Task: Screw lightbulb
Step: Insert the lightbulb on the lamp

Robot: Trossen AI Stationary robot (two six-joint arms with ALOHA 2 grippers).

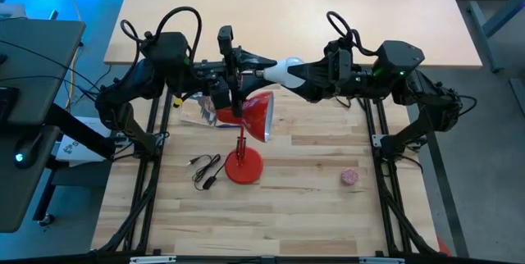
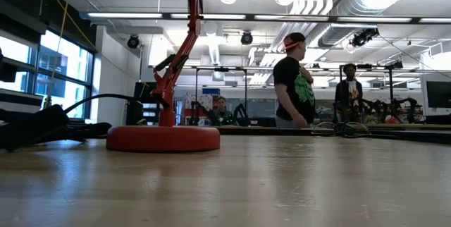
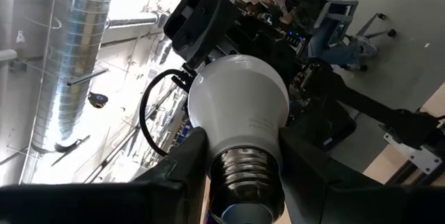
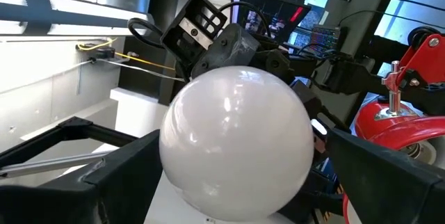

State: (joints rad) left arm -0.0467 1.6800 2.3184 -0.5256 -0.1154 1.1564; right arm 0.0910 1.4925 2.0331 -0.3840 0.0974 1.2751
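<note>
From my seat, the left gripper is clamped just above the grey-silver screw base of the small white pear-shaped lightbulb; its wrist camera shows both dark fingers pressed against the white neck. The right gripper meets it head-on from the other side, with its fingers spread wide on either side of the white globe, so it's cupping more than squeezing. I can't tell if they actually touch the glass. So the bulb is up in the air between the two grippers, above the far side of the wooden desk, just beyond the red desk lamp's shade. I can't see into the shade. The overhead view also gives me the lamp's round red base, a black cable beside it, and a small pink ball well off to the right. The low camera only catches the lamp base and people standing in the room behind; no bulb there.
</note>
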